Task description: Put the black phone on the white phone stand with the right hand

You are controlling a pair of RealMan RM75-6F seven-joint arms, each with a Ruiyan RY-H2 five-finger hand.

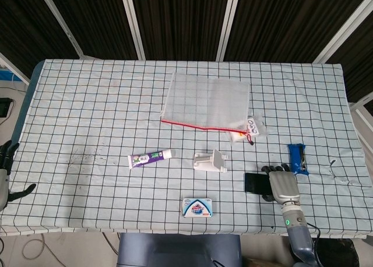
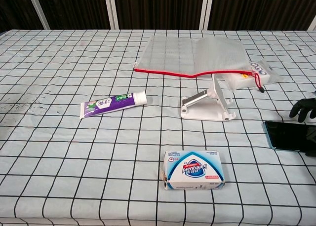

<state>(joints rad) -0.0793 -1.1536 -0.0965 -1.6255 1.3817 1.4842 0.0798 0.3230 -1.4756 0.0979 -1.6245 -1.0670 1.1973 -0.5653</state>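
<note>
A: Where is the black phone [image 1: 255,182] lying?

B: Flat on the checked cloth of the worktop [image 1: 87,104], close to the near edge on the right side. In the chest view it runs off the right border [image 2: 291,136].

A: And the right hand [image 1: 282,184]?

B: It lies over the phone's right end, back upward, dark fingertips [image 2: 302,108] showing beyond the far edge of the phone. Whether the fingers actually grip the phone I cannot tell from either view.

A: The white phone stand [image 1: 211,161]?

B: To the left of the phone and a little further back, apart from it, with bare cloth between them. In the chest view its support plate tilts up [image 2: 208,105].

A: Anything crowding that gap?

B: A blue soap box [image 1: 197,207] sits near the front edge, in front of the stand. A blue wrapped bar [image 1: 297,157] lies just behind the right hand. The clear zip pouch [image 1: 207,101] with the red zipper is further back, a small packet [image 1: 247,129] at its right corner.

A: The left side?

B: A toothpaste tube [image 1: 150,158] left of the stand, then wide bare cloth. The left hand [image 1: 6,175] hangs off the left edge, fingers apart, holding nothing.
</note>
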